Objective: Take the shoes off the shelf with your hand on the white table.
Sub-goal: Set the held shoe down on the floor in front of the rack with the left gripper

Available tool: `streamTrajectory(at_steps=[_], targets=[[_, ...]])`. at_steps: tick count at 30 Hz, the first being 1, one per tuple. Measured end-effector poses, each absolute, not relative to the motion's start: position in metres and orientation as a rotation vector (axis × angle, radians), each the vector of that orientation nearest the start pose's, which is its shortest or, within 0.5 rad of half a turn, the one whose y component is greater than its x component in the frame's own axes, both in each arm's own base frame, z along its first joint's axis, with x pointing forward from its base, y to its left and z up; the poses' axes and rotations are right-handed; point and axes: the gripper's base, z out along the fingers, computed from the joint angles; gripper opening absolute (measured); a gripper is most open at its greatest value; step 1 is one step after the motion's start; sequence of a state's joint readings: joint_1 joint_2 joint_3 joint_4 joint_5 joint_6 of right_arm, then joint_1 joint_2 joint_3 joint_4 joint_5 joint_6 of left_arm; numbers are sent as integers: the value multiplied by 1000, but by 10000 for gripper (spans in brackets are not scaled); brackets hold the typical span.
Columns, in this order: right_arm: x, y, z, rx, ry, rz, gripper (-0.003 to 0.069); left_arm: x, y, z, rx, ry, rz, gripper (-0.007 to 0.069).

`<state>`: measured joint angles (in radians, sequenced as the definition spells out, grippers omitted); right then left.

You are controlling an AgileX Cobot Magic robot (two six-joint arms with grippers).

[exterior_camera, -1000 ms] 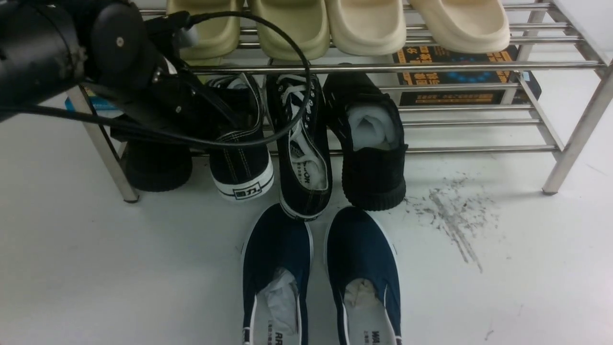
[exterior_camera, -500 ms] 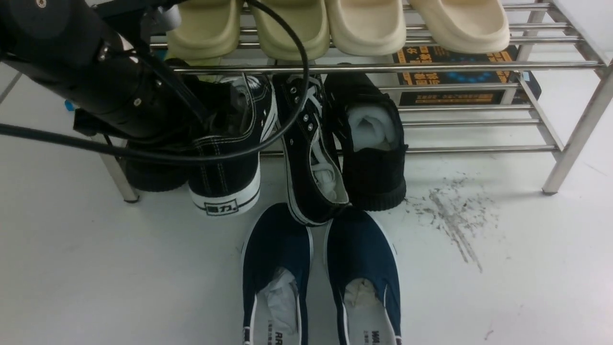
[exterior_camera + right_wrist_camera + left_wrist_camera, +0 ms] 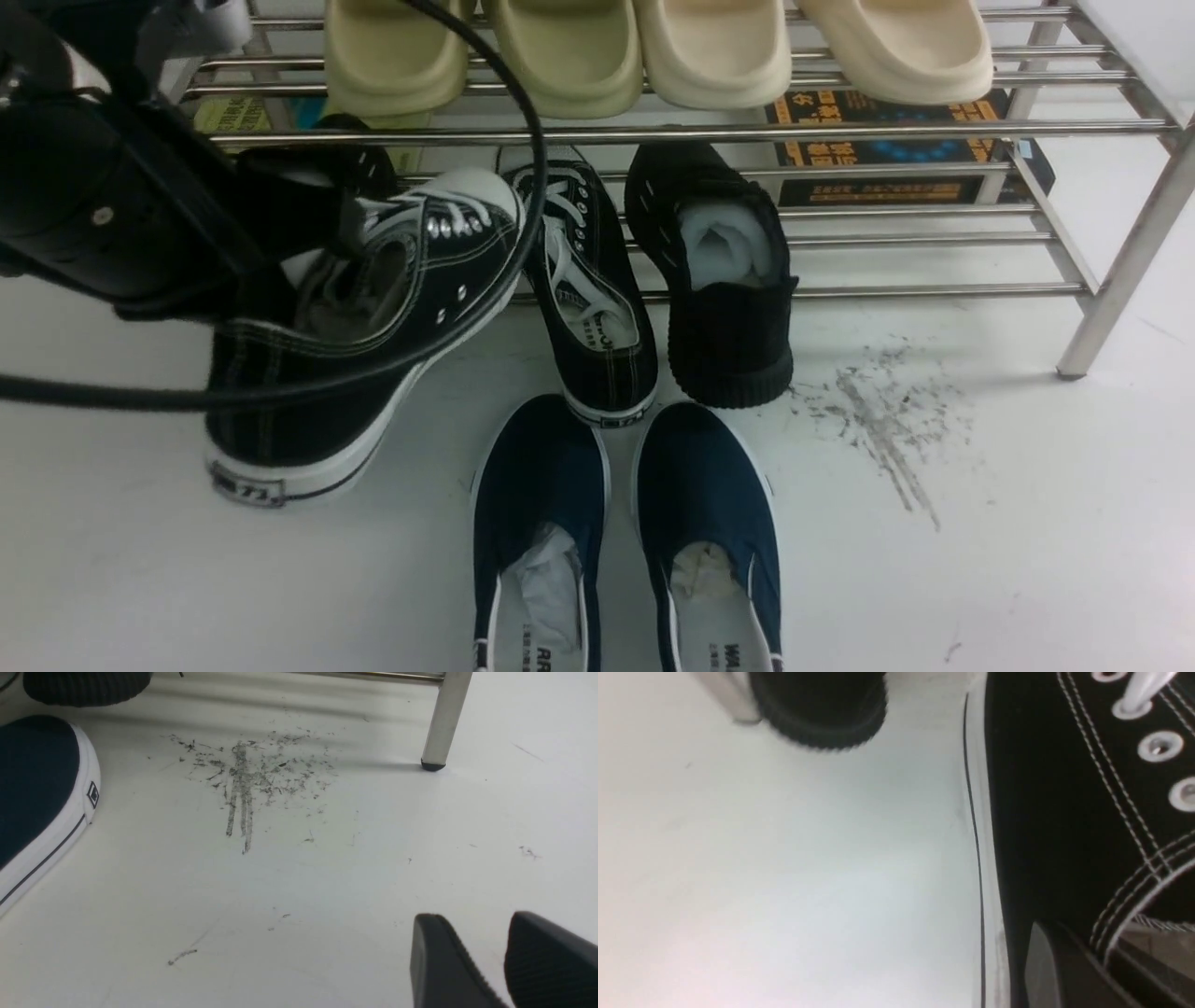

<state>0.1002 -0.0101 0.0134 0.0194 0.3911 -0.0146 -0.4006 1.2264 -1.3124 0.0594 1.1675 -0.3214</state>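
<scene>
The left gripper (image 3: 303, 266) is clamped on the collar of a black canvas sneaker (image 3: 355, 364). In the left wrist view one dark finger (image 3: 1045, 975) presses the outside of the canvas just beside the stitched rim; the other finger is hidden. The sneaker hangs tilted at the left centre of the front view, with its heel low over the white table (image 3: 140, 579) and its white toe cap raised toward the shelf (image 3: 1130, 257). I cannot tell whether the heel touches the table. A black cable (image 3: 540, 187) loops across the shoe.

The second sneaker (image 3: 593, 308) lies mid-frame, toe under the upper tier and heel jutting out above the table, right at the toes of the navy slip-ons (image 3: 537, 485). A black knit slip-on (image 3: 733, 308) sits just to its right.

The right gripper (image 3: 472, 919) hovers over the table near the scuff marks (image 3: 247, 774), its fingers slightly parted with only table surface between them. Bare table fills the lower left and lower right of the front view.
</scene>
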Motion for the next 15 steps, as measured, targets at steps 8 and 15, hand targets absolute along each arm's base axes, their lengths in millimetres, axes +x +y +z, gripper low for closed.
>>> streamTrajectory(at_steps=[8, 15], targets=[[52, 6, 174, -96, 1876, 78, 237, 178, -64, 401, 93, 2539, -130, 17], [52, 6, 174, -96, 1876, 78, 237, 136, -45, 351, -95, 2632, -118, 17]])
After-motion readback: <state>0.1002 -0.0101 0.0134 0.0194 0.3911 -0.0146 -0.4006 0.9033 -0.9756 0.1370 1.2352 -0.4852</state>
